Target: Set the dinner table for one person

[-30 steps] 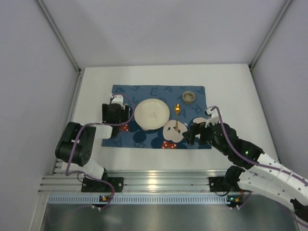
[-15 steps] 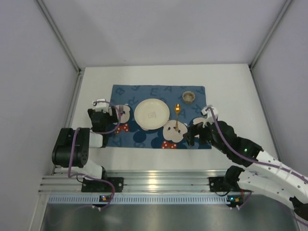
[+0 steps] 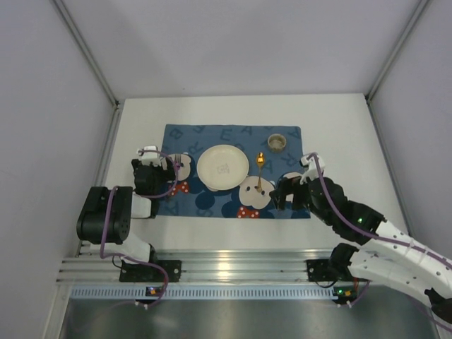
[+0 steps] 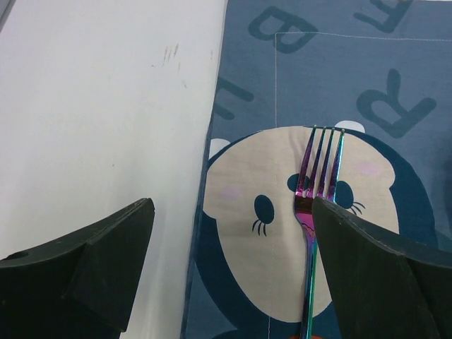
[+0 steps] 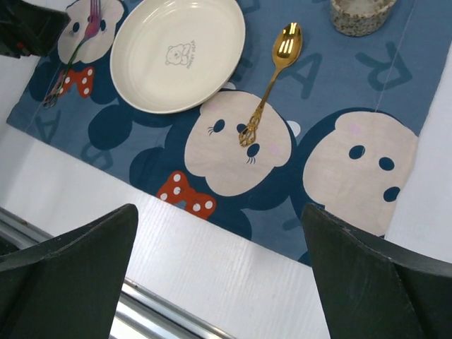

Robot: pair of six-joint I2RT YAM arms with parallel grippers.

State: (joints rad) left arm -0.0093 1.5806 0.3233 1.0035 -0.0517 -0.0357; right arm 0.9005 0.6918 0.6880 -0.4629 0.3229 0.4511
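The dinner table (image 3: 339,120) is a white matte top. On it lies a dark blue cartoon-mouse placemat (image 3: 233,134) with a white plate (image 3: 222,167), a gold spoon (image 3: 259,173) to its right and a small cup (image 3: 276,143) at the back right. An iridescent fork (image 4: 314,233) lies on the mat's left mouse face, beside my left gripper's right finger and not gripped. It also shows in the right wrist view (image 5: 70,53). My left gripper (image 4: 232,212) is open and empty over the mat's left edge. My right gripper (image 5: 219,212) is open and empty above the mat's front edge.
Grey enclosure walls stand on the left, back and right. An aluminium rail (image 3: 233,268) with the arm bases runs along the near edge. Bare tabletop shows left of the mat (image 4: 106,106) and in front of it (image 5: 247,275).
My left gripper has drawn back leftward from over the mat's left part to its left edge. My right gripper has shifted only slightly. The fork, plate, spoon and cup have not moved.
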